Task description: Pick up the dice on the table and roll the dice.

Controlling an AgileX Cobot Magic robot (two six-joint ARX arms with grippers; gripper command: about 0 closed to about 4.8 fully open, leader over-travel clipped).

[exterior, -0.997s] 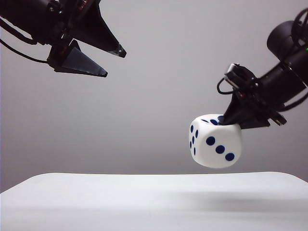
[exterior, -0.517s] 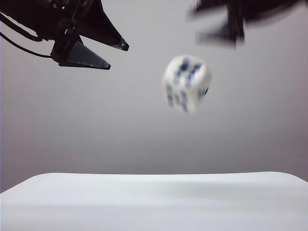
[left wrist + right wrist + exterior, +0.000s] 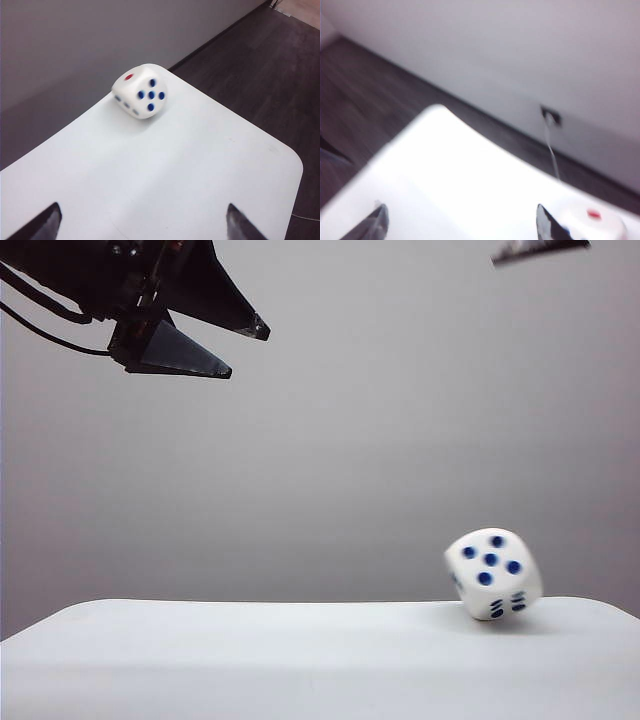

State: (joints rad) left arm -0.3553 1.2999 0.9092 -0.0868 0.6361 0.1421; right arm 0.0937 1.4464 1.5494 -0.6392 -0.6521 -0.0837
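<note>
table far edge: from my seat the far edge of the table (image 3: 250, 660) runs across the lower part of the exterior view, rounded at the corners, lots of bare white top on the left and middle.
left gripper: the left gripper (image 3: 238, 350) hangs high up on the left side, well above the tabletop, claws spread apart with nothing between them. In its wrist view I only get the two dark fingertips (image 3: 47, 222) poking in, wide apart over bare table (image 3: 190, 165).
dice: the dice (image 3: 493, 574) is down at the far right of the table, tipped up on an edge or corner, a bit smeared. The five face looks toward the exterior camera. From the left wrist view the dice (image 3: 140, 91) sits right by a rounded far corner with the reddish single pip up top, dark floor just past that edge.
right gripper: barely in the exterior view, just a dark blurred sliver of the right gripper (image 3: 540, 249) at the top right, way above the dice. Its wrist view is blurry, but the two fingertips (image 3: 377, 222) stand apart with nothing held, and the dice (image 3: 592, 225) peeks in beside one of them.
back: plain grey wall, nothing else in the way.
</note>
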